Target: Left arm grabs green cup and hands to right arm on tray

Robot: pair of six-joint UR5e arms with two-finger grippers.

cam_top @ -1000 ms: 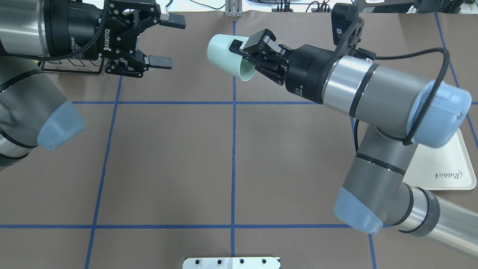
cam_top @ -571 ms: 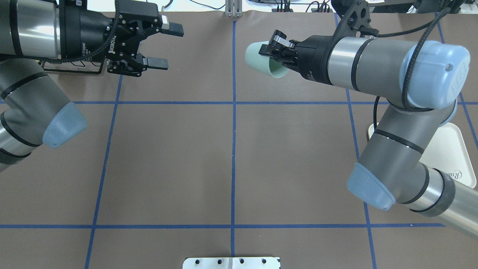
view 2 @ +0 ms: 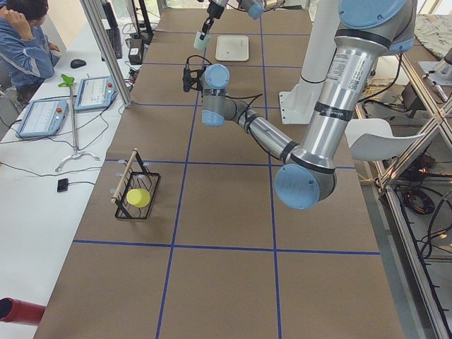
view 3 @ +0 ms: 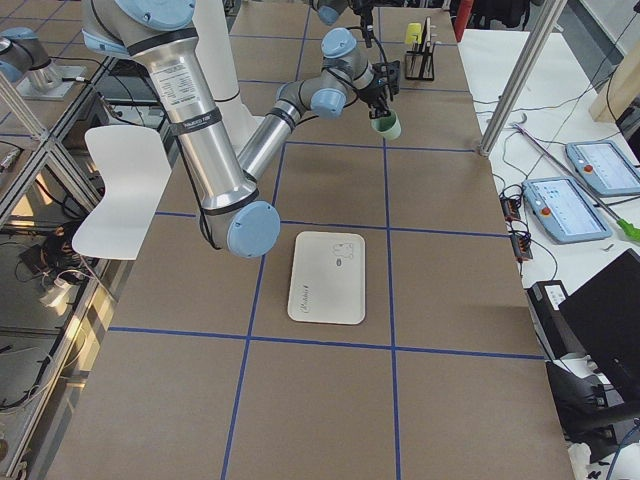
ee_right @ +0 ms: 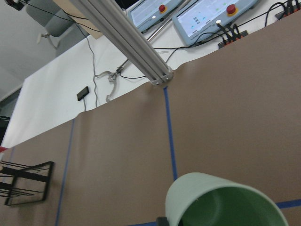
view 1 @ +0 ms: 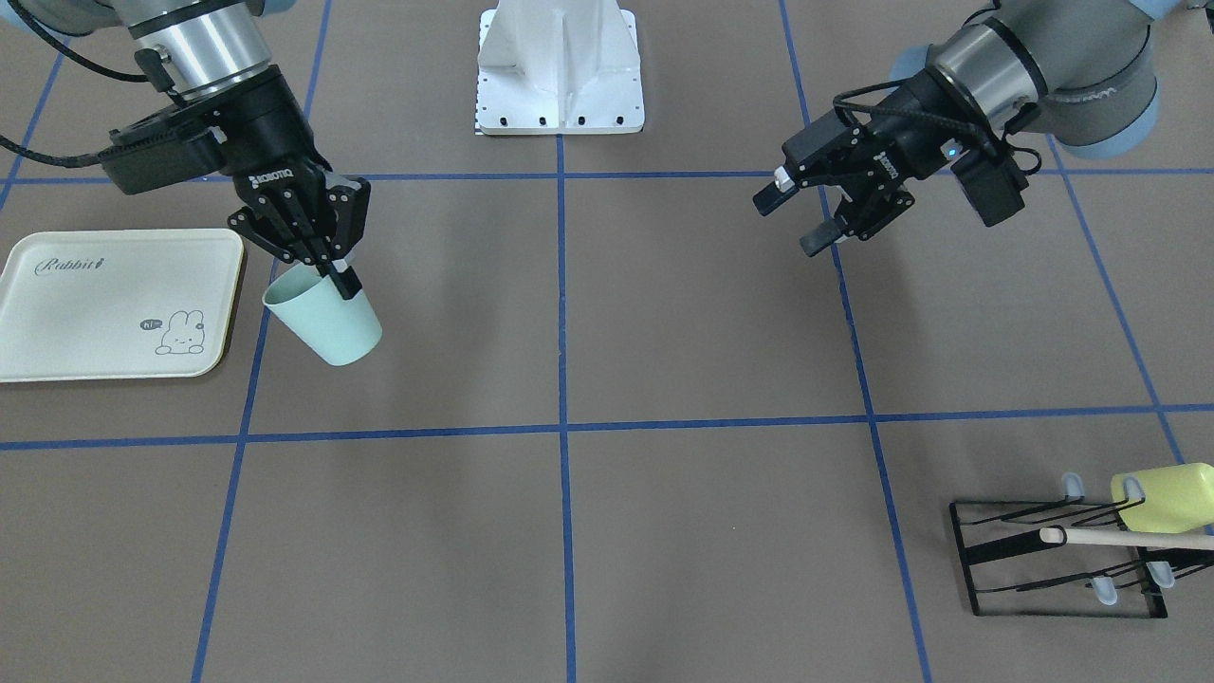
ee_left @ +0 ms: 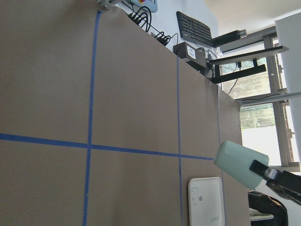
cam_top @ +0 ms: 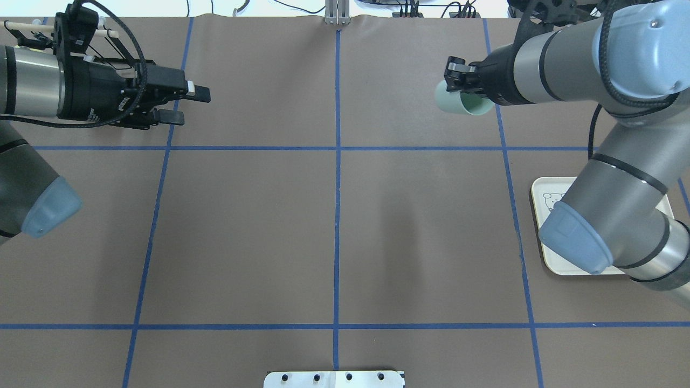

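My right gripper (view 1: pixel 334 273) is shut on the rim of the pale mint-green cup (view 1: pixel 328 328) and holds it tilted in the air, off the table. It also shows in the overhead view (cam_top: pixel 457 102) and the right wrist view (ee_right: pixel 225 202), mouth towards the camera. The cream-white "Rabbit" tray (view 1: pixel 95 327) lies flat and empty, partly hidden under the right arm in the overhead view (cam_top: pixel 540 189). My left gripper (view 1: pixel 787 225) is open and empty, far from the cup on the other side of the table (cam_top: pixel 188 106).
A black wire rack (view 1: pixel 1057 560) with a yellow-green cup (view 1: pixel 1162 495) and a wooden stick stands at the table's corner on my left. The white robot base plate (view 1: pixel 560 66) is at the near middle edge. Blue tape lines cross the brown table.
My right arm has swung right with the cup in its grip, towards the tray's side. My left arm has pulled back to the left, still open.
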